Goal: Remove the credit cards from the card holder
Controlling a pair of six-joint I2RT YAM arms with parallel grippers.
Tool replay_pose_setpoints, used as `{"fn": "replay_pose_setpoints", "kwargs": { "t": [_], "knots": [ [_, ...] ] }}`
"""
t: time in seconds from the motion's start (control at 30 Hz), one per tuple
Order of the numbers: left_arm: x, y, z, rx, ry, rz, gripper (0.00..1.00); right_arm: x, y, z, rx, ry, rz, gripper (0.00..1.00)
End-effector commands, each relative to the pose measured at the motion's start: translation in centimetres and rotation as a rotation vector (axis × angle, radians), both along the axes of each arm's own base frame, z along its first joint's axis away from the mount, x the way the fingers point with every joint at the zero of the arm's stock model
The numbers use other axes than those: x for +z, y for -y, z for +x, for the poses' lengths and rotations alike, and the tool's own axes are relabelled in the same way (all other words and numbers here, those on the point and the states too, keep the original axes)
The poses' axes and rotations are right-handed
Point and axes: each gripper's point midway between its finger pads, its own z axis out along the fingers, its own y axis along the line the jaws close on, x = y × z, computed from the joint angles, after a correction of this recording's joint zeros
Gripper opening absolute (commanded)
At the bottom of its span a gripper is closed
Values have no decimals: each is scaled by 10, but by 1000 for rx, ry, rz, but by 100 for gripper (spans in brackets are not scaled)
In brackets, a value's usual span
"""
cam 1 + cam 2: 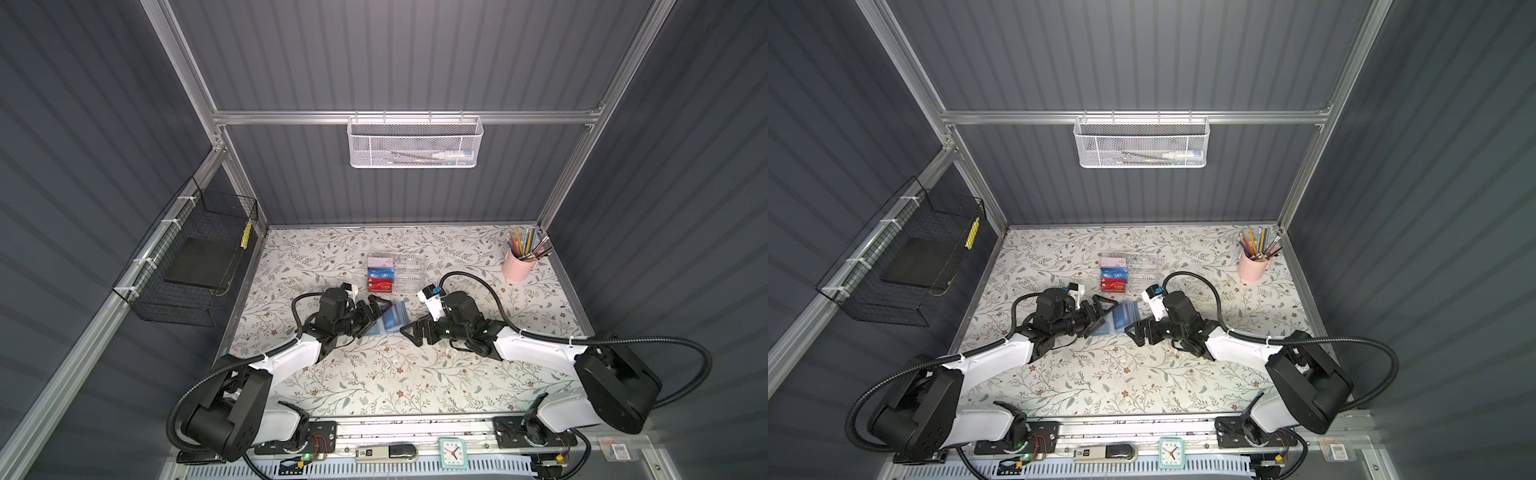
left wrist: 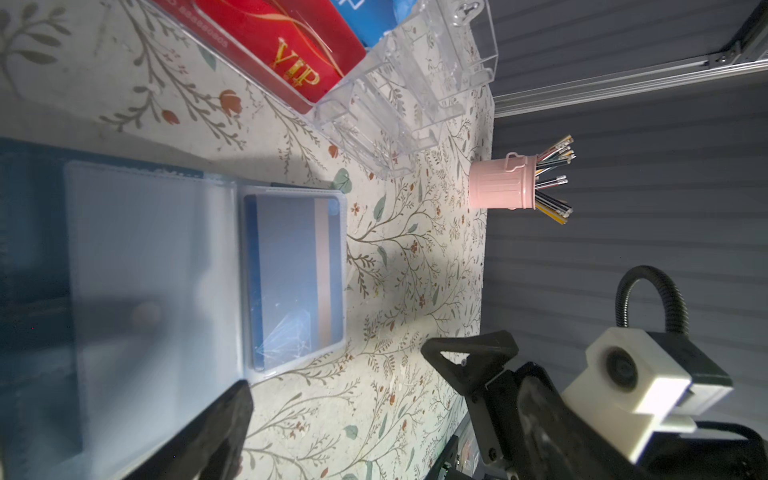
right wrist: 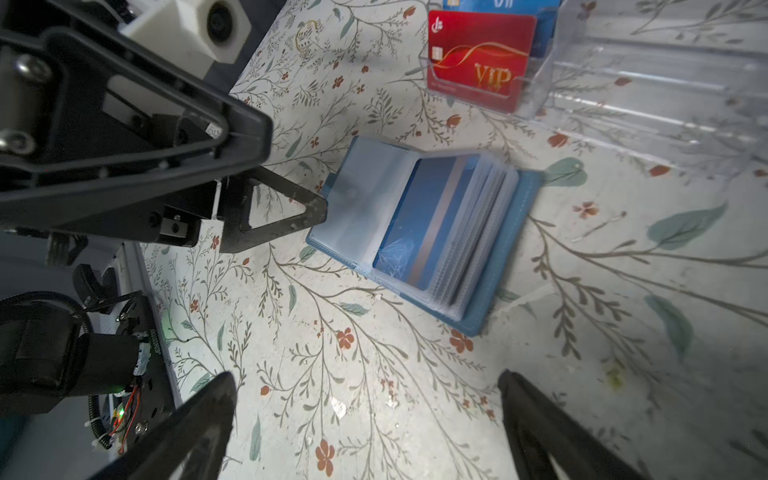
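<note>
The slate-blue card holder point(image 1: 398, 312) point(image 1: 1128, 309) lies open on the floral table between both grippers. Through its top see-through sleeve shows a blue credit card point(image 3: 424, 224) point(image 2: 291, 282) with a grey stripe. More sleeves are stacked behind it. My left gripper point(image 1: 376, 318) point(image 1: 1106, 313) is open over the holder's left page, with one finger point(image 3: 282, 216) at that page's edge. In the left wrist view a finger point(image 2: 224, 432) lies over the empty sleeve. Just right of the holder, my right gripper point(image 1: 409, 332) point(image 3: 370, 424) stands open above bare table, holding nothing.
Just behind the holder stands a clear acrylic box point(image 1: 409, 266) with pink-white, blue and red VIP cards point(image 1: 382, 285). A pink cup of pencils point(image 1: 517, 266) is at the back right. A black wire basket point(image 1: 195, 266) hangs on the left wall, a white mesh basket point(image 1: 415, 143) on the back rail.
</note>
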Motion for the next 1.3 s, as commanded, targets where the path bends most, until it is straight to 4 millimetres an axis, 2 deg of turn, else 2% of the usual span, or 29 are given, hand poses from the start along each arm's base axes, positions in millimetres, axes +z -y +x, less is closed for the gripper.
{"fn": "replay_pose_setpoints", "kwargs": {
  "t": [0.0,0.17,0.4,0.5,0.6,0.77,1.07,1.27],
  "knots": [
    [1,4,10,13,14,-8,100,7,-14,1,17,-2,93,99],
    [-15,7,16,7,-16,-14,100,-1,-27,4,32,-22,125,99],
    [-27,2,27,29,-46,-63,100,-5,-36,14,26,-11,141,99],
    [-32,-3,30,39,-60,-67,100,-9,-32,29,-47,11,105,99],
    [-37,-8,31,58,-72,-80,100,-24,-20,49,-157,20,2,98],
    [-41,-11,29,60,-84,-93,100,-37,-11,66,-240,17,-100,84],
    [-40,-10,28,46,-77,-103,100,-56,-6,77,-294,-20,-208,67],
    [-40,-9,26,41,-77,-115,100,-68,-9,75,-287,-58,-236,54]
  ]
}}
